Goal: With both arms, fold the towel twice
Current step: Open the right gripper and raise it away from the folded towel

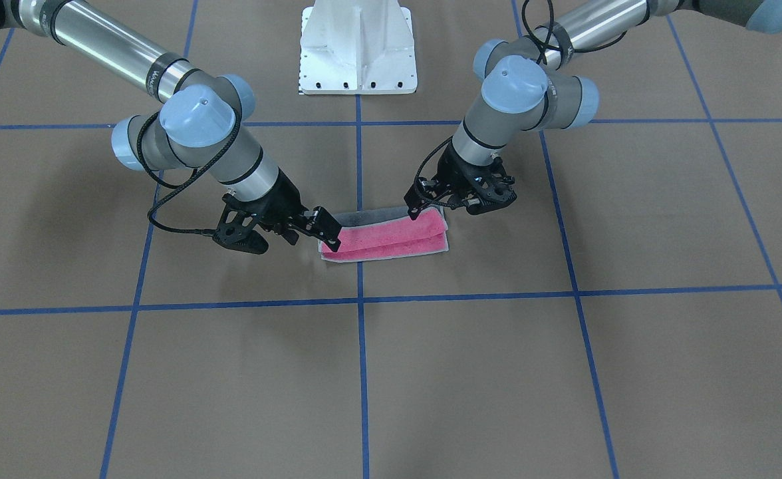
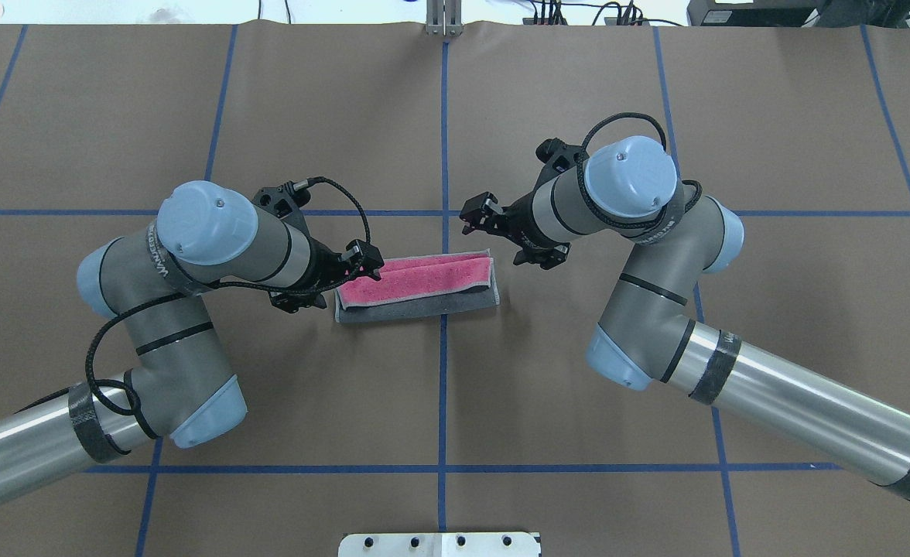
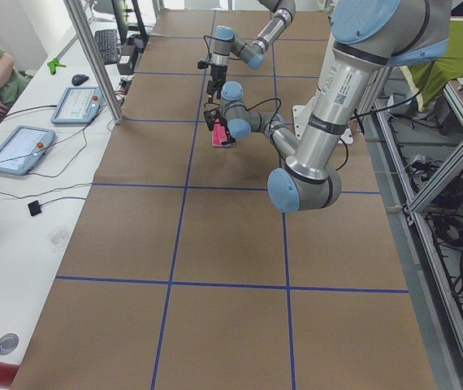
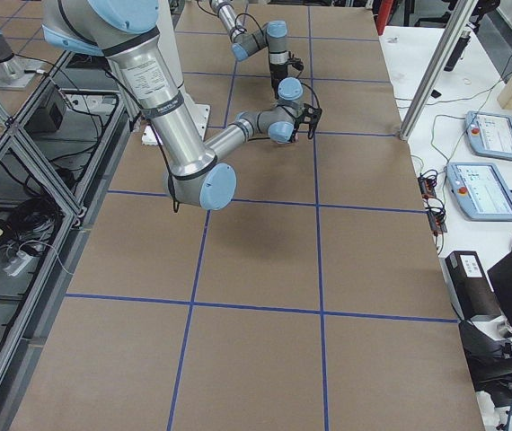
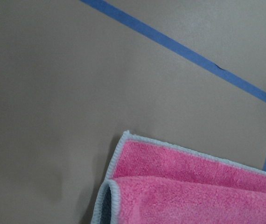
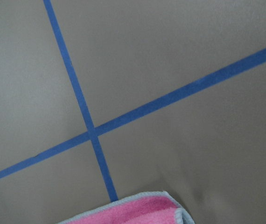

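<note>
The towel lies flat on the table. It is folded into a long thin strip. The top is pink, and a dark grey layer shows along the side near the robot. Its edge is light grey. A blue line runs under its middle.

The left arm bends down to one end, its gripper at the pink corner. The right arm bends to the other end, its gripper just beside the towel.

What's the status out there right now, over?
Left gripper low at one towel end, right gripper by the other; jaws wide open. Towel folded, flat on table, pink up. Nothing blocking seen.
</note>
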{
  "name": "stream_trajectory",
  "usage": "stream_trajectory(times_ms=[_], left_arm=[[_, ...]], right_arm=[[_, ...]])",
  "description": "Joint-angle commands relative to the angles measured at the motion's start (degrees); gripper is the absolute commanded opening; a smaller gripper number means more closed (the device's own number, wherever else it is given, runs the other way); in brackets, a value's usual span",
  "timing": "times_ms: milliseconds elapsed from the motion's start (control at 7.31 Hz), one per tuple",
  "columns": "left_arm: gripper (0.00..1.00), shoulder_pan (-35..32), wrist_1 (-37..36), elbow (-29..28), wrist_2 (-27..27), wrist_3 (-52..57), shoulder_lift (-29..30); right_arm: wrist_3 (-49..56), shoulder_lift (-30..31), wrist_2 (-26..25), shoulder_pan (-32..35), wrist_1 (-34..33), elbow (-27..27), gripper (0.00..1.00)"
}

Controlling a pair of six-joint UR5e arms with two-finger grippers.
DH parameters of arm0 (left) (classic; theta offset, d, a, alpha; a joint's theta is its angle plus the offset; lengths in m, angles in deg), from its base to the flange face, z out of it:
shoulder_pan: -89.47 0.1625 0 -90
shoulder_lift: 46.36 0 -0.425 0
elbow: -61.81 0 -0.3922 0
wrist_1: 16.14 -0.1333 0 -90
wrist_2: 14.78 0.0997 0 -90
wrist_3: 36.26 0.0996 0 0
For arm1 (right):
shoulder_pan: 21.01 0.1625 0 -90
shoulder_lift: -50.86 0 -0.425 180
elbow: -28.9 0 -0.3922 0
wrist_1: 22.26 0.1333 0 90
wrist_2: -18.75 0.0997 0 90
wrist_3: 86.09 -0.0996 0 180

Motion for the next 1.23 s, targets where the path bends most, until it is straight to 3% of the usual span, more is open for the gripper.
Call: stream_trajectory(times_ms=[0, 411, 1095], left_arm=[[1.0, 0.22, 0.62, -2.24, 0.0, -0.89, 2.48], [1.0, 0.66, 2.19, -6.2, 0.0, -1.42, 4.78], [1.0, 0.66, 2.82, -5.87, -0.09, -2.3, 4.52]], right_arm=[[0.2, 0.07, 1.55, 1.43, -0.1, -0.08, 0.99], [1.7, 0.43, 3.66, 3.29, -0.19, -0.17, 0.99], [1.61, 0.25, 4.45, 3.55, -0.28, -0.08, 0.99]])
